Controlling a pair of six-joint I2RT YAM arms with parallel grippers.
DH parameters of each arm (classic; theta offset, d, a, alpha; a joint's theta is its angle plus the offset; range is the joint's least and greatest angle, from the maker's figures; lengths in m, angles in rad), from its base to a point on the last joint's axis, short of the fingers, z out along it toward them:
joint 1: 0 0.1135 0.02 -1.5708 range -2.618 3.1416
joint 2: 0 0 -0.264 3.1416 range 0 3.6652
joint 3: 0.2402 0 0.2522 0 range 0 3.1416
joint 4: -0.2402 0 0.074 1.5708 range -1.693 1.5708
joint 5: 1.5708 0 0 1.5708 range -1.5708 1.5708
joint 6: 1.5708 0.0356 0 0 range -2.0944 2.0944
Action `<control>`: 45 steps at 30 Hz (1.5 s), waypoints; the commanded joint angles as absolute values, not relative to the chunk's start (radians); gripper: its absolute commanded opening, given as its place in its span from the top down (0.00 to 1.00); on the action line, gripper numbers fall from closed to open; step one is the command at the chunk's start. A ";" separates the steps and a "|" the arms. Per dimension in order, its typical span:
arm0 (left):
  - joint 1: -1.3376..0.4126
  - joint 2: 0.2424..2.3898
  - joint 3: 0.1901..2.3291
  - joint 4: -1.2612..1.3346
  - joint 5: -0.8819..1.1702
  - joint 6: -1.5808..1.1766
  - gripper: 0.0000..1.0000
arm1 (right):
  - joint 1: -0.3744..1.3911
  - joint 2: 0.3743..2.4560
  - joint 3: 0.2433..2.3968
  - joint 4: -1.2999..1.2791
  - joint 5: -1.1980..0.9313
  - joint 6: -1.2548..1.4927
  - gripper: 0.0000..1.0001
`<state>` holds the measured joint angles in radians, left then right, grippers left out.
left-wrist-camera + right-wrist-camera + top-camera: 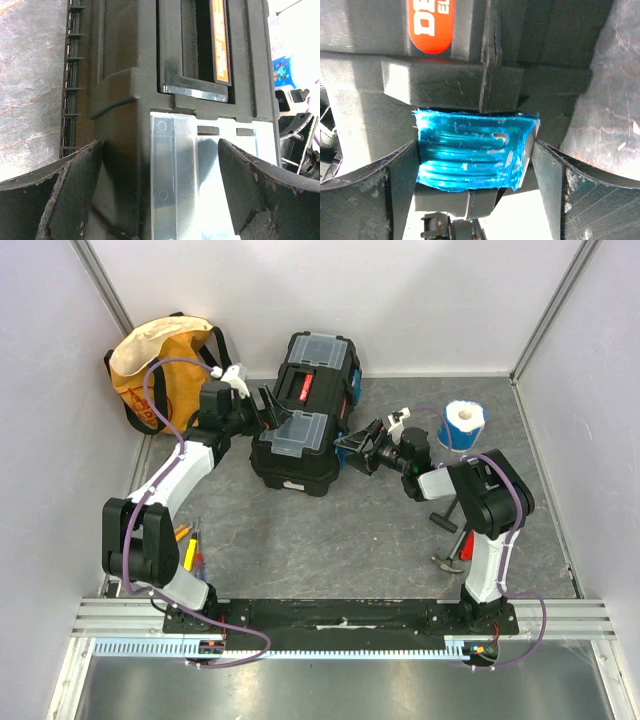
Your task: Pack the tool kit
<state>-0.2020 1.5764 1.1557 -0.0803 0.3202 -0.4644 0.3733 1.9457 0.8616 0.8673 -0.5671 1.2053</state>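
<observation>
Both spread: right gripper [347,452] straddles the blue latch [472,152] on the tool kit [305,410], left gripper [268,412] faces its clear lid [200,190] opposite.

One toolbox [305,415], one bag [155,365] at ten o'clock, one blue roll [462,423]. Two hammers [446,516] at four o'clock. Three screwdrivers [190,553] at eight, as best I can count.

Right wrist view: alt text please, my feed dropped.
A blue latch on the black tool kit's side sits between the right gripper's spread jaws; contact is unclear. A red label shows above, grey table at right.
</observation>
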 commanded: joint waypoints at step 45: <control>-0.425 1.821 1.061 -0.515 0.331 -0.374 0.35 | 0.529 1.891 0.926 0.621 -0.379 0.957 1.00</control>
<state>-0.2588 1.6238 1.1839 -0.0307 0.1829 -0.4568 0.4164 1.8771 0.8589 0.7784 -0.4171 1.1168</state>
